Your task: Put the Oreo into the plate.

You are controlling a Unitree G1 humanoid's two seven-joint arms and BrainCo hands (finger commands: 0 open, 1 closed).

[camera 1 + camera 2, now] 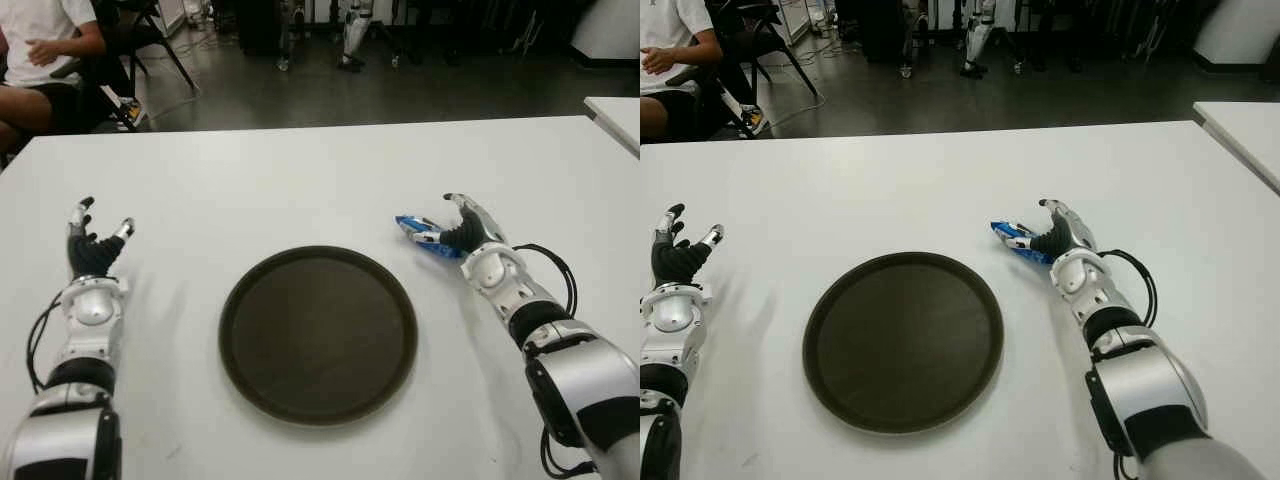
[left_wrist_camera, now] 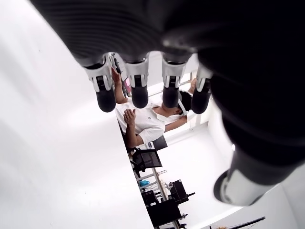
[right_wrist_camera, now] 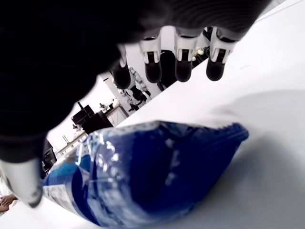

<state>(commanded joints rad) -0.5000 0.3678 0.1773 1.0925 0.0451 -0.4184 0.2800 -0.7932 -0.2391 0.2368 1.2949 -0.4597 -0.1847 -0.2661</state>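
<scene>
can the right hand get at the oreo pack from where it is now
Probably yes. The right hand is already at the blue Oreo pack, fingers spread over it but not closed, as the right wrist view shows. Nothing lies between them, and the plate sits just beside on the white table.

A dark round plate [image 1: 903, 342] sits low centre on the white table [image 1: 890, 190]. Right of centre, the right hand [image 1: 1058, 236] touches a blue Oreo pack [image 1: 1012, 238]. The left hand [image 1: 675, 255], fingers spread, shows at the left edge. A person [image 1: 668, 45] sits upper left.
</scene>
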